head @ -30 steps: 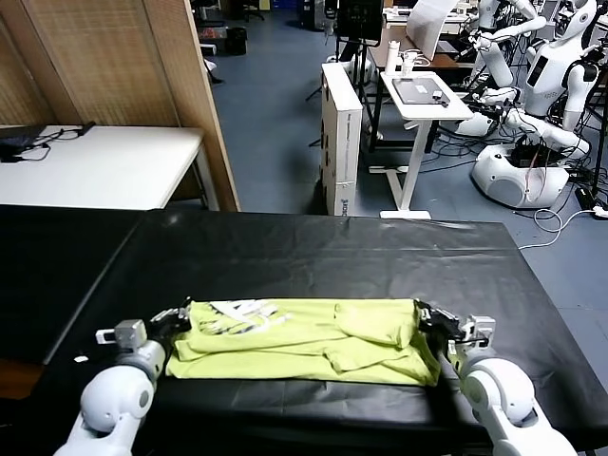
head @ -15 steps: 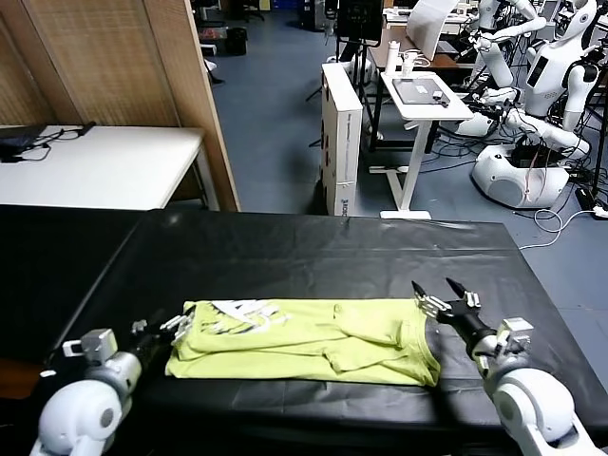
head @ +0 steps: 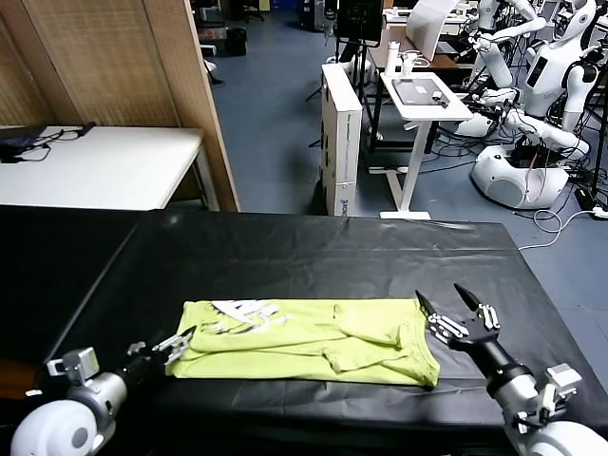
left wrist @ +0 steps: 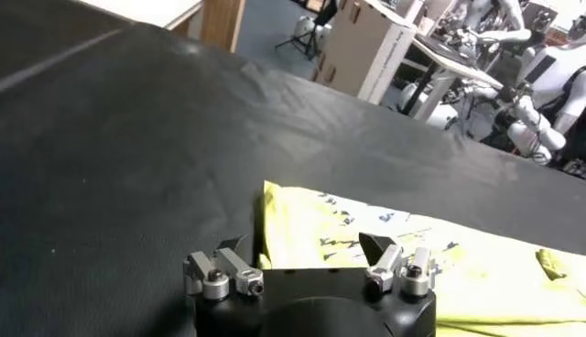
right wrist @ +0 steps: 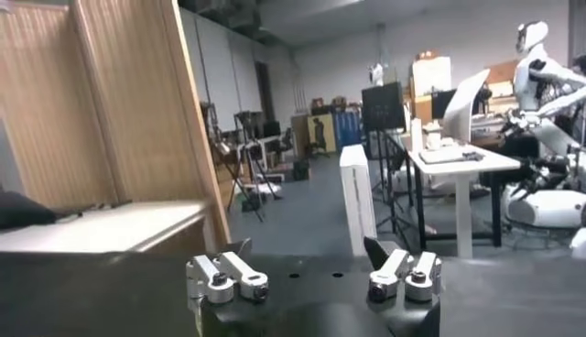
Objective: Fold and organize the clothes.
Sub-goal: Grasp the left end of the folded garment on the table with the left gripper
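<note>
Between the two open grippers, left (head: 179, 340) just off one end and right (head: 456, 310) raised beside the other, the folded shirt (head: 309, 340) lies on the black table (head: 313, 252).

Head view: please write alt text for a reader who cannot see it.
A lime T-shirt, folded into a flat band, lies on a black table. The open left gripper sits at its left end, and the open right gripper is raised beside its right end; neither holds the fabric.

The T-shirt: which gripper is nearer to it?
Left. The left gripper sits at the T-shirt's left edge, jaws open; the right gripper hangs just off its right edge, jaws open.
</note>
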